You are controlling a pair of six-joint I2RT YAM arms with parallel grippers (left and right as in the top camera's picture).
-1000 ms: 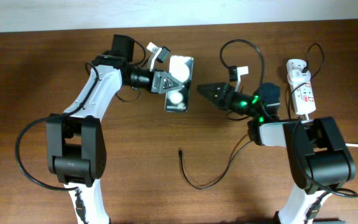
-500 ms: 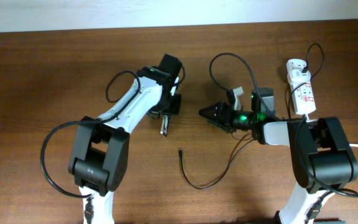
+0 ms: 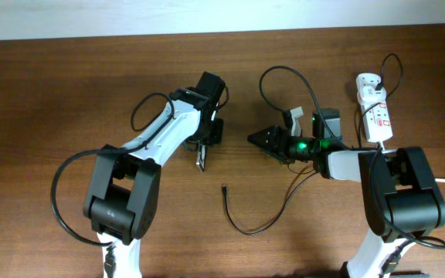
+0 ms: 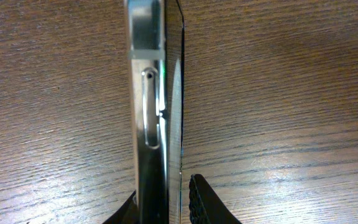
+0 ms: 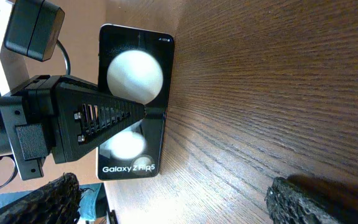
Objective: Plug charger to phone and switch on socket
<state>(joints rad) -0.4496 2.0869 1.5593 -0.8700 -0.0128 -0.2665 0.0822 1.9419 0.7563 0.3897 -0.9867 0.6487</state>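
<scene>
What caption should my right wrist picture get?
Left fingers hold the phone on edge on the wooden table.

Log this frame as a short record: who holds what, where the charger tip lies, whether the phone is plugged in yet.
left pincer: shut on the phone, held on edge
right pincer: open, empty, pointed toward the phone
charger tip: loose on the table, apart from both pincers
socket: by the right arm, adapter plugged in, switch state unreadable
phone plugged: not yet
</scene>
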